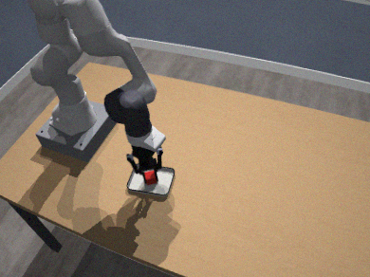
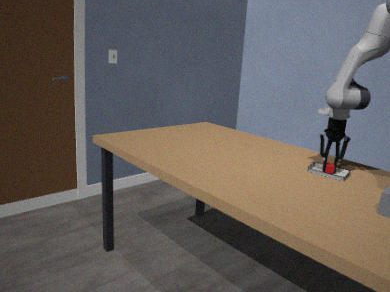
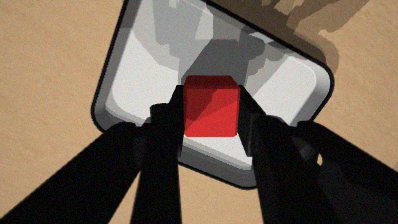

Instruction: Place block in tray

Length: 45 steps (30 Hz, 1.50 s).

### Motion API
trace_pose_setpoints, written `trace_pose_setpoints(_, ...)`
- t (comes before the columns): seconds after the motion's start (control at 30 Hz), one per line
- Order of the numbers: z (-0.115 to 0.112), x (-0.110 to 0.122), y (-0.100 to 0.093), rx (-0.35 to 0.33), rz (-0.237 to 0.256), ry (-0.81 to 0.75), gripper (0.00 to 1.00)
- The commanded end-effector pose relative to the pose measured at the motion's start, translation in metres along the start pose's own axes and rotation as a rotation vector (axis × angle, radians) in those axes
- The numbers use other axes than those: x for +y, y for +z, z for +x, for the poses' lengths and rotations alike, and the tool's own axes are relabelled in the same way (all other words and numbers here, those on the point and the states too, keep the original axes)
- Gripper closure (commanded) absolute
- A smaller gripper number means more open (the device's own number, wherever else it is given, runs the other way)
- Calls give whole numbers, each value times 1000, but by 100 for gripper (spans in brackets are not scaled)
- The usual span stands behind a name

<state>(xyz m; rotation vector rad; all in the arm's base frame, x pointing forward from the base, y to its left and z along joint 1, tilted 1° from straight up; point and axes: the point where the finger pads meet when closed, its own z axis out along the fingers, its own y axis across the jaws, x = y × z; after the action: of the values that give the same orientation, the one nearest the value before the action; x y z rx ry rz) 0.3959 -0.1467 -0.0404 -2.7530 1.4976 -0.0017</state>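
Note:
A small red block [image 3: 210, 106] sits between my black fingers, and my gripper [image 3: 208, 100] is shut on it. The block is low inside the white tray [image 3: 210, 90], over the tray's floor near its middle; I cannot tell whether it touches the floor. In the top view the gripper [image 1: 145, 168] points straight down into the tray [image 1: 153, 185] with the block [image 1: 150, 176] at its tips. In the exterior view the block [image 2: 330, 168] shows just above the tray [image 2: 328, 174] under the gripper [image 2: 333, 152].
The tray lies on a wooden table [image 1: 228, 171], close to the front edge. The robot base [image 1: 71, 133] stands to the tray's left. A tall blue-grey wall [image 1: 247, 62] runs behind the table.

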Motion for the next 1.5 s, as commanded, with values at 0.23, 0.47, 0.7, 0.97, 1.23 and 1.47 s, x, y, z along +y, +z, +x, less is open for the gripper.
trace_pose_setpoints(0.23,1,-1,0,3,2,-4,57)
trace_pose_setpoints(0.47,1,-1,0,3,2,-4,57)
trace_pose_setpoints(0.7,1,-1,0,3,2,-4,57)
trace_pose_setpoints(0.97,1,-1,0,3,2,-4,57)
trace_pose_setpoints(1.23,1,-1,0,3,2,-4,57)
trace_pose_setpoints(1.47,1,-1,-5,3,2,-4,57)
